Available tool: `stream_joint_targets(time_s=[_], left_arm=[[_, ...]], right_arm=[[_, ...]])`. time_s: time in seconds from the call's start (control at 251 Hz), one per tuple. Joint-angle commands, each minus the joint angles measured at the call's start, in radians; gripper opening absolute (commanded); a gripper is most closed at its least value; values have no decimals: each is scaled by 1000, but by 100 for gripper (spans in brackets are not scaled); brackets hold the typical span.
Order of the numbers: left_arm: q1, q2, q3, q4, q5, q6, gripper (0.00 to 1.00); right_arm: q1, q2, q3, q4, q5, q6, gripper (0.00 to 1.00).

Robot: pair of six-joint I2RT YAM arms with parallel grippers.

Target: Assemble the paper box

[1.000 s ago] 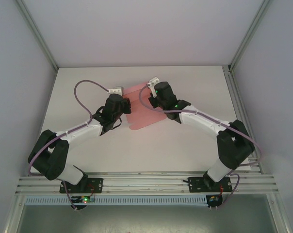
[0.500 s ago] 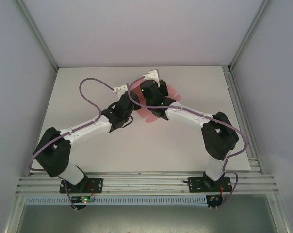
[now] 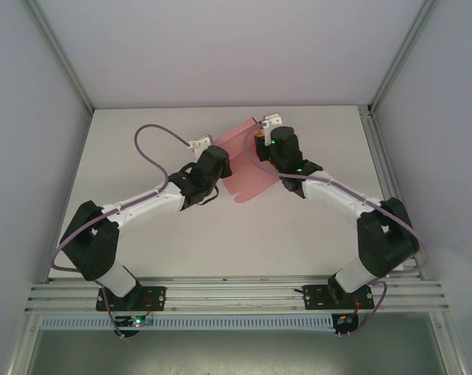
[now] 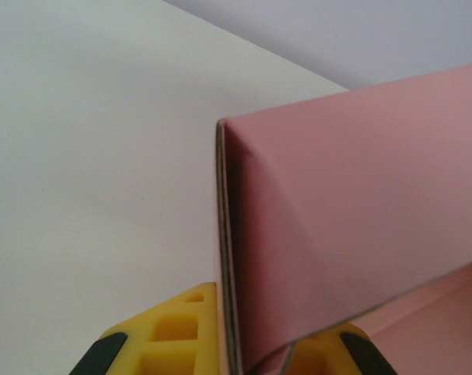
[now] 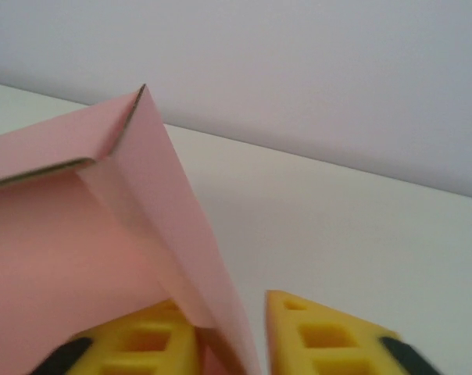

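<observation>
Box [image 3: 248,166]: part-folded, spanned between the grippers. Left gripper [image 4: 255,328]: clamped on its doubled edge. Right gripper [image 5: 224,305]: jaws apart, a panel loose between. Risk: held at one edge only, it may swing or unfold. Table [image 3: 314,226]: bare ahead of both; walls [image 3: 33,117] well apart.

Bright, even, diffuse light, faint soft shadows; wrist views' near foreground slightly blurred.
</observation>
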Motion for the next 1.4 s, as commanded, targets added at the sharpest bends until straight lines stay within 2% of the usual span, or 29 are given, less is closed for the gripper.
stream_joint_targets(time_s=[0.0,0.144,0.331,0.471,0.551,0.627,0.702,0.806,0.866,0.946,1.081,1.193,1.289,1.393], left_arm=[[0,-61,-17,2,-36,62,0],[7,-93,-41,7,-53,111,0],[8,-103,-40,4,-49,143,0],[13,-92,-34,-9,-63,165,0],[25,-86,-18,-45,-60,166,0],[48,-84,-11,-64,-15,153,0],[68,-90,-26,-28,51,178,0],[81,-114,-70,79,185,328,0],[84,-131,-99,151,295,436,0],[83,-152,-119,204,408,508,0],[83,-160,-123,245,575,566,0],[83,-142,-113,261,679,603,0],[81,-126,-92,248,709,626,0],[82,-102,-67,243,654,617,0]], right_arm=[[-63,-82,-49,-14,-83,-76,33],[-105,-176,-86,-103,-52,-102,45],[-120,-262,-109,-150,-137,-145,54],[-121,-359,-148,-144,-303,-170,76],[-122,-429,-175,-144,-432,-159,98],[-124,-502,-216,-116,-476,-128,98],[-129,-567,-245,-97,-369,-73,98],[-167,-598,-241,-150,-195,-15,98],[-212,-575,-213,-214,-158,16,98],[-275,-513,-164,-295,-162,52,98],[-306,-351,-62,-410,-263,39,98],[-302,-244,-10,-437,-450,31,98],[-286,-207,-23,-382,-641,42,98],[-254,-184,-40,-334,-837,41,98]])
